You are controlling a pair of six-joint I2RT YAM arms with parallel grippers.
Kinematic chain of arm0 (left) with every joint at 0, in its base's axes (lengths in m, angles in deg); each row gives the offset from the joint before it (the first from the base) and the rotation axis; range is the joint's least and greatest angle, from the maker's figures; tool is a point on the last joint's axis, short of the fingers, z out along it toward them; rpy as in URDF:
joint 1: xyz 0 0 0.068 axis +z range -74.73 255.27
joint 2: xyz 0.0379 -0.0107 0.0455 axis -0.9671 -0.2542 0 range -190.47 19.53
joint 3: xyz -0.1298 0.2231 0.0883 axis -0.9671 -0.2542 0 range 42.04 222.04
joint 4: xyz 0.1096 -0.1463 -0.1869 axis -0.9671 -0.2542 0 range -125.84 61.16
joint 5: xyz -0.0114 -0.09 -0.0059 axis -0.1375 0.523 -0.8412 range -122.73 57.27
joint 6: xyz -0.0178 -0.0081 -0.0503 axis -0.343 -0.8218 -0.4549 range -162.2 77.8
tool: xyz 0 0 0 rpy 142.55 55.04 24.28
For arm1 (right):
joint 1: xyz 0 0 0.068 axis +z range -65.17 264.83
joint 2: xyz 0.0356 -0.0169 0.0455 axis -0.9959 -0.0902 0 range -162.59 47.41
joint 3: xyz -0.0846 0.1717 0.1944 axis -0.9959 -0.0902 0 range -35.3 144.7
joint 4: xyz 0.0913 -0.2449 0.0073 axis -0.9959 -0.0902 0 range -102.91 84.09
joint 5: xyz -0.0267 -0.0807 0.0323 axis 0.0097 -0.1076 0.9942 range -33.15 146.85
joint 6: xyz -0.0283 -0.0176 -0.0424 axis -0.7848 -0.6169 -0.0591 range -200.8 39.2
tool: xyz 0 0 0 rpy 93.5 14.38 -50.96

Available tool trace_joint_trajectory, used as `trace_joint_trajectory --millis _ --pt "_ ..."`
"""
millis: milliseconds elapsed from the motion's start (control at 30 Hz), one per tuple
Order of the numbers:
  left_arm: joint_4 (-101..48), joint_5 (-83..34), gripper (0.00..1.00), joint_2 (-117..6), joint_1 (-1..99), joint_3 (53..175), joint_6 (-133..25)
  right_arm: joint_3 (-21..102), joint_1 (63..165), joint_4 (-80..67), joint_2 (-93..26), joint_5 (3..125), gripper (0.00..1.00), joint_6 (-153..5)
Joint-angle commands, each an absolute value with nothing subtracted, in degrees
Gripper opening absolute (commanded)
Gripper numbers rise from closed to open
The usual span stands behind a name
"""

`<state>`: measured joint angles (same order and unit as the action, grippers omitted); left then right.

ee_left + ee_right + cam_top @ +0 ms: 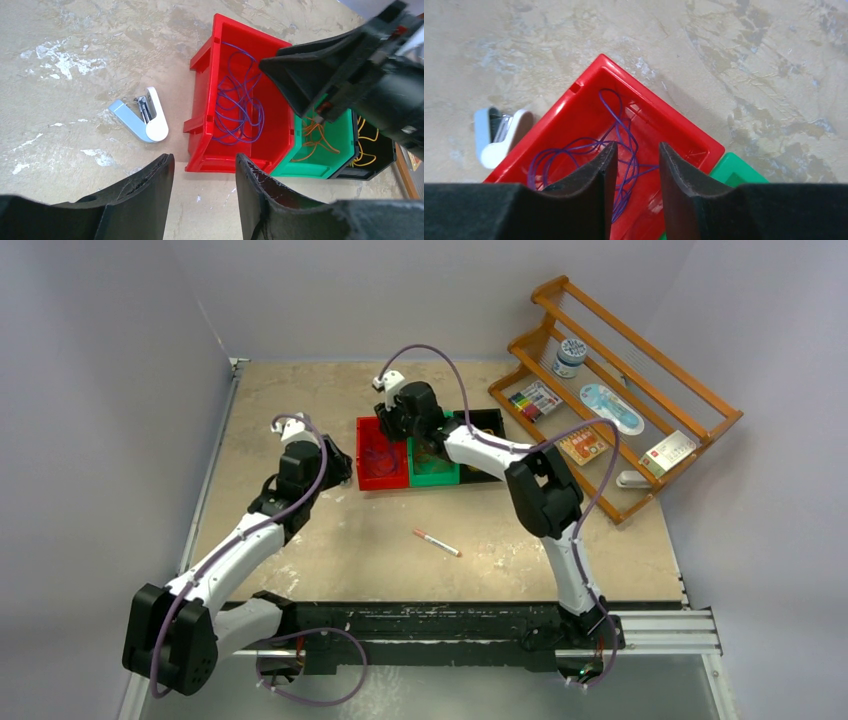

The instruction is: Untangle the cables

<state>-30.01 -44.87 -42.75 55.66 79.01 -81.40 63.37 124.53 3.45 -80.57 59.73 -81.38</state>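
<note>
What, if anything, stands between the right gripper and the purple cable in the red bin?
Nothing visible does. The right gripper hangs over the open-topped red bin with its jaws apart, and the purple cable lies loose in the bin right below it, with only air in between.

Left arm [235, 545]: elbow low and swung out to the near left, forearm reaching forward and to the right.
Left gripper [205, 160]: tipped forward and down, jaws apart with a clear gap, nothing between them.
Right arm [545, 495]: rises from the near right base, elbow bent high, forearm stretched left and forward.
Right gripper [638, 147]: pointing left and down, jaws parted by a narrow gap, gripping nothing. It is ahead and to the right of the left gripper, not touching it.
</note>
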Motion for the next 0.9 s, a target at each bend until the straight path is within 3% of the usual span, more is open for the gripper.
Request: trace_joint_trajectory --millis 0,233,433,633,867 --pt "-28.06 -44.36 0.48 -43.04 55.95 81.33 -80.00 60.95 124.47 9.37 -71.59 62.04 0.40 -80.61" --pt "-28.21 -44.44 0.48 -43.46 55.99 81.71 -79.78 54.09 124.38 10.72 -63.77 62.85 0.48 -82.67" --pt "-29.00 -45.05 0.48 -43.53 55.99 82.77 -78.97 48.50 124.38 11.27 -59.05 71.61 0.53 -85.94" --pt "-30.39 -45.45 0.48 -42.78 55.98 83.61 -78.72 49.47 124.38 5.48 -60.87 83.36 0.54 -91.56" --pt "-35.74 -53.67 0.47 -36.31 55.97 84.49 -78.47 50.98 124.46 6.07 -65.44 83.99 0.55 -90.67"
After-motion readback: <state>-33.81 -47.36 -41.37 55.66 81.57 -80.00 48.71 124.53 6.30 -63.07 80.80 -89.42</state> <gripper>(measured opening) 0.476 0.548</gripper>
